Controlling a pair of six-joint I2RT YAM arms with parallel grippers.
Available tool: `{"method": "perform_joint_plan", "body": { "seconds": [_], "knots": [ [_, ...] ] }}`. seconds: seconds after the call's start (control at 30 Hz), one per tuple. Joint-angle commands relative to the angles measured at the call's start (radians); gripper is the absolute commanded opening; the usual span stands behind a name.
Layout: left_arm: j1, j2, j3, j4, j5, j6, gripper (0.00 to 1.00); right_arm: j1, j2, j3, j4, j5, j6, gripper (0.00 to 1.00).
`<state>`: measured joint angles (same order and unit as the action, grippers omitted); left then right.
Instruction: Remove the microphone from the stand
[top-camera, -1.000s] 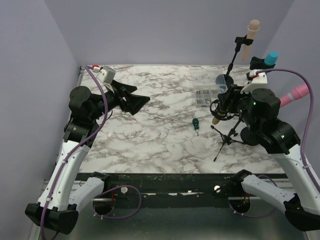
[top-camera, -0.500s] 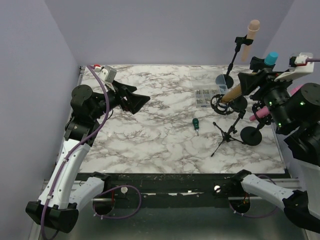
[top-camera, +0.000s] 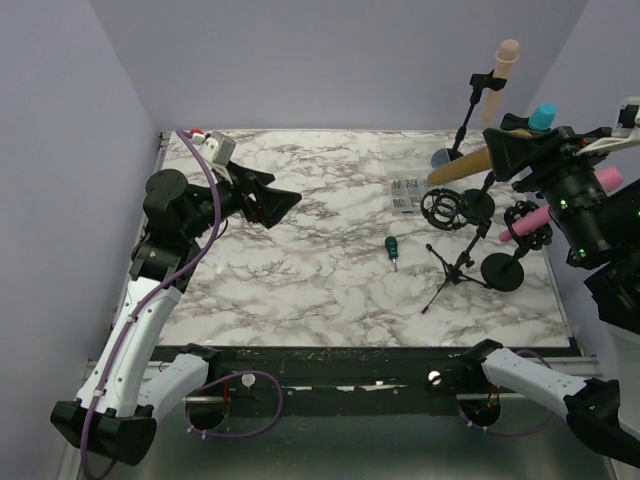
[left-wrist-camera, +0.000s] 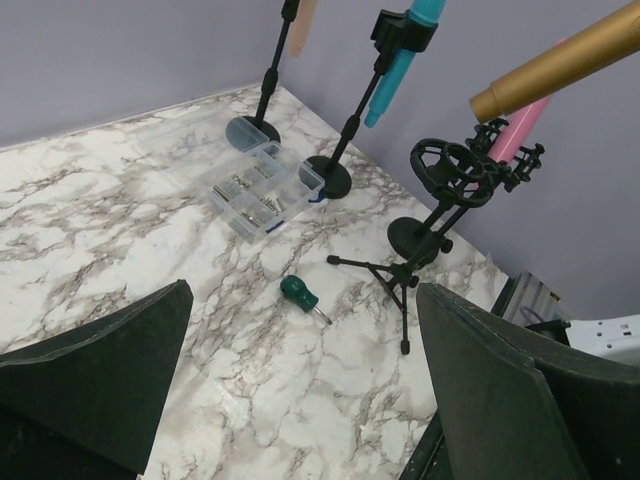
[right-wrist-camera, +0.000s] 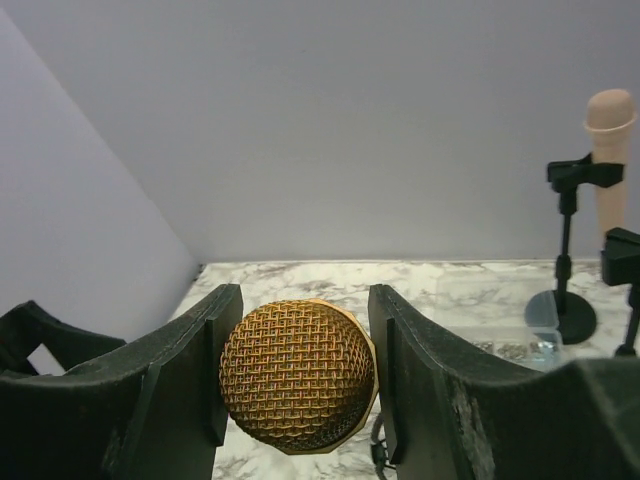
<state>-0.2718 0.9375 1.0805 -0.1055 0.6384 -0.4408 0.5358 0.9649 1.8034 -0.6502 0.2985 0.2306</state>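
The gold microphone (top-camera: 457, 168) is pinched at its mesh head by the fingers (right-wrist-camera: 212, 365) of the right gripper (top-camera: 503, 152), which are closed against both sides of the head. It is held in the air over the far right part of the marble tabletop (top-camera: 300, 270), lying slanted, with its tail end pointed down and toward the left. That tail end is seen just above the black ring mount (top-camera: 443, 210) of the tripod stand (top-camera: 455, 268); in the left wrist view a gap is seen between the two, so the microphone is not seated in the ring.

The left gripper (top-camera: 272, 197) is held above the left half of the tabletop, well apart from the stand, and its fingers (left-wrist-camera: 100, 370) are spread wide with nothing between them.

A green-handled screwdriver (top-camera: 392, 247) is seen lying on the tabletop just left of the tripod legs. A clear compartment box (top-camera: 408, 192) of small metal parts is set farther back. Behind the stand, a beige microphone (top-camera: 507, 62) and a blue microphone (top-camera: 542, 116) are clipped on their own round-based stands, and a pink microphone (left-wrist-camera: 520, 140) is carried in a second ring mount at the right edge.
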Motion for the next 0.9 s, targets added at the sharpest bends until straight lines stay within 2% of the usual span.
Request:
{"method": "perform_joint_plan", "body": {
  "seconds": [0.0,0.13,0.27,0.43,0.57,0.73,0.8,0.87],
  "knots": [
    [-0.016,0.007,0.006,-0.013,-0.040,0.035,0.99,0.004,0.045,-0.075,0.076,-0.185,0.110,0.01],
    [-0.028,0.028,0.011,-0.043,-0.080,0.065,0.99,0.004,0.111,-0.153,0.116,-0.406,0.209,0.01],
    [-0.033,0.044,0.021,-0.080,-0.148,0.088,0.99,0.004,0.165,-0.265,0.177,-0.556,0.304,0.01],
    [-0.048,0.059,0.005,-0.032,-0.077,0.064,0.99,0.004,0.210,-0.397,0.261,-0.674,0.423,0.01],
    [-0.096,0.063,0.013,-0.072,-0.097,0.043,0.99,0.004,0.203,-0.554,0.429,-0.821,0.547,0.01],
    [-0.110,0.018,-0.084,-0.112,-0.023,-0.056,0.98,0.009,0.156,-0.655,0.519,-0.809,0.583,0.01],
    [-0.149,-0.030,-0.133,-0.116,-0.007,-0.073,0.99,0.010,0.137,-0.688,0.543,-0.798,0.588,0.01],
    [-0.223,-0.074,-0.157,-0.151,-0.053,-0.056,0.99,0.009,0.128,-0.705,0.558,-0.793,0.585,0.01]
  ]
}}
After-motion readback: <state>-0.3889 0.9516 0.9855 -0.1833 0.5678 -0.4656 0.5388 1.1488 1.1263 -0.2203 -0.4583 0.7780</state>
